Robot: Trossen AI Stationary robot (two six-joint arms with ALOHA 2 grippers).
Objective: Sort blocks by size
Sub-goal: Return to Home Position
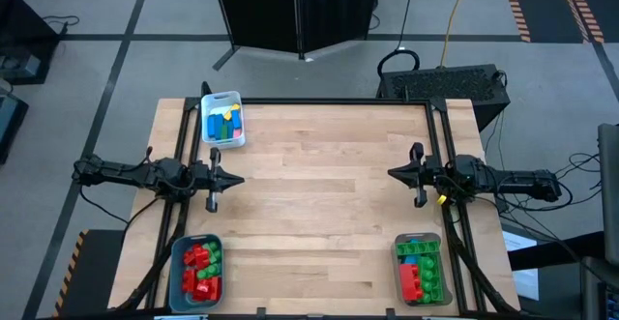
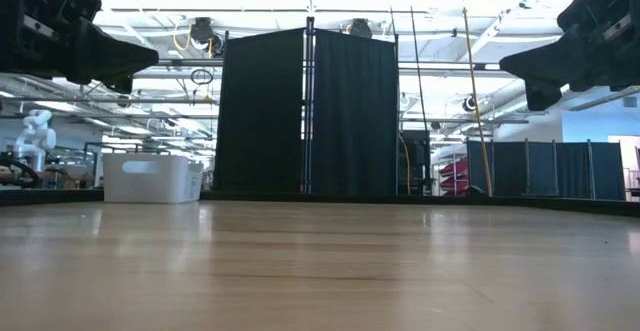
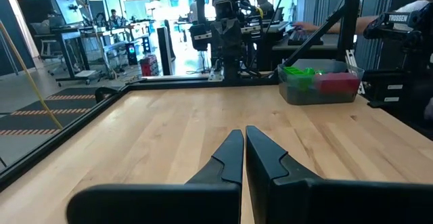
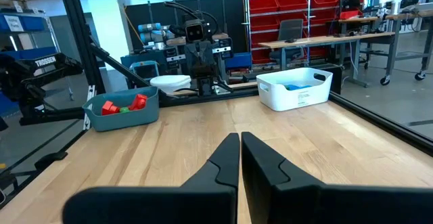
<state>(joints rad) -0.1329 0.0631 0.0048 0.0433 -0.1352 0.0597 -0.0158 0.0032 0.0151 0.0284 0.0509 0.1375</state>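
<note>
The blocks lie in three bins on the wooden table. A white bin (image 1: 223, 119) at the far left holds blue, green and yellow blocks (image 1: 224, 122). A teal bin (image 1: 196, 271) at the near left holds red and green blocks (image 1: 201, 270). A clear bin (image 1: 422, 269) at the near right holds green, red and blue blocks (image 1: 419, 268). My left gripper (image 1: 238, 178) hovers shut at the table's left side, pointing level toward the middle. My right gripper (image 1: 393, 173) hovers shut at the right side, facing it. Neither touches anything.
Black frame rails run along the table's far edge (image 1: 329, 101) and past both arm bases. The wide wooden middle of the table (image 1: 319, 194) lies between the two grippers. A black curtained booth (image 2: 308, 111) stands beyond the far edge.
</note>
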